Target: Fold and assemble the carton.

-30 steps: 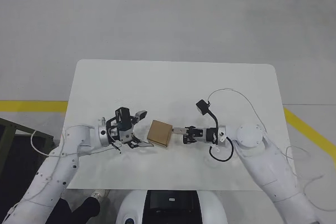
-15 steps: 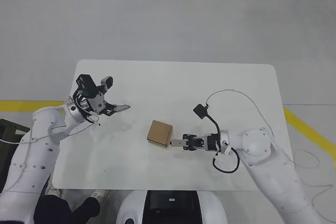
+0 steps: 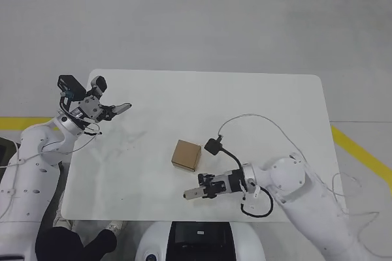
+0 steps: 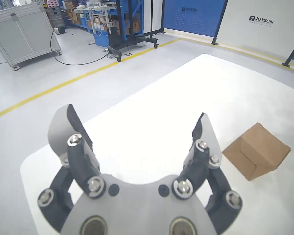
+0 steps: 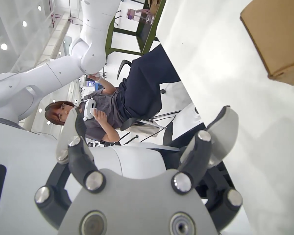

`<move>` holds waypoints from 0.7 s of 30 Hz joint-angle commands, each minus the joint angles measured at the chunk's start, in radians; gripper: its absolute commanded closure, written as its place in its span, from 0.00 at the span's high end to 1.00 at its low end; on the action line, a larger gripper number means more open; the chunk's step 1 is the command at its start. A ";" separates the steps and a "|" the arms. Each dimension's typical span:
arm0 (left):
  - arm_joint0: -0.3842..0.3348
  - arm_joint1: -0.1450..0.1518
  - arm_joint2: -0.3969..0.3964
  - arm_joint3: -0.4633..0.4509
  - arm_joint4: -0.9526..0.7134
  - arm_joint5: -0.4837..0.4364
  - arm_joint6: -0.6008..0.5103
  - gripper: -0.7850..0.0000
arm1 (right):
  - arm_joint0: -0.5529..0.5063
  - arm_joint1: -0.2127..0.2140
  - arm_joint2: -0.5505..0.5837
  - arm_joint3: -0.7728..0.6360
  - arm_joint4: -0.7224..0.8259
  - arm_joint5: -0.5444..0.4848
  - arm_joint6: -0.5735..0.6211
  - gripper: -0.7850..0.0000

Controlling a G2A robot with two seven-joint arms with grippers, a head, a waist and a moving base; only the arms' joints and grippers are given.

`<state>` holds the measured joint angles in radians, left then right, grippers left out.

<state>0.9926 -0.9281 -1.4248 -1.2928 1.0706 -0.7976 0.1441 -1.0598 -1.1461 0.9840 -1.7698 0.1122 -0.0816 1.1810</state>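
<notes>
A closed brown carton (image 3: pixel 185 155) stands by itself near the middle of the white table (image 3: pixel 248 104), with nothing touching it. It also appears in the left wrist view as the carton (image 4: pixel 257 151) and in the right wrist view as the carton (image 5: pixel 276 32). My left gripper (image 3: pixel 112 101) hovers open near the table's far left corner, well away from the carton, and its own view shows the left gripper (image 4: pixel 137 121) with nothing between the fingers. My right gripper (image 3: pixel 189 194) is open over the table's near edge, just in front of the carton, seen as the right gripper (image 5: pixel 149 116) holding nothing.
A black cable (image 3: pixel 261 121) loops over the table's right half from the right arm. A person (image 5: pixel 105 108) sits in a chair beyond the near edge of the table. The floor has a yellow line (image 3: pixel 26 122).
Both grippers have drawn back from the carton. The left one swung out to the far left corner and the right one moved to the near edge. The carton has stayed in place.
</notes>
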 commanded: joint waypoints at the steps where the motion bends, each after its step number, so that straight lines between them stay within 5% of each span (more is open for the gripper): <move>1: 0.000 0.000 0.000 0.000 0.000 0.000 0.000 1.00 | 0.018 -0.007 -0.031 0.019 -0.004 0.000 -0.020 1.00; 11: 0.000 0.000 0.000 0.000 0.000 0.000 0.000 1.00 | 0.107 -0.046 -0.161 0.138 0.017 0.017 -0.079 1.00; 21: 0.000 0.000 0.000 0.000 0.000 0.000 0.000 1.00 | 0.144 -0.058 -0.174 0.208 -0.029 0.105 -0.158 1.00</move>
<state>0.9926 -0.9281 -1.4249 -1.2928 1.0705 -0.7976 0.1441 -0.9179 -1.2037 0.8074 -1.5658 0.0894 0.0144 1.0320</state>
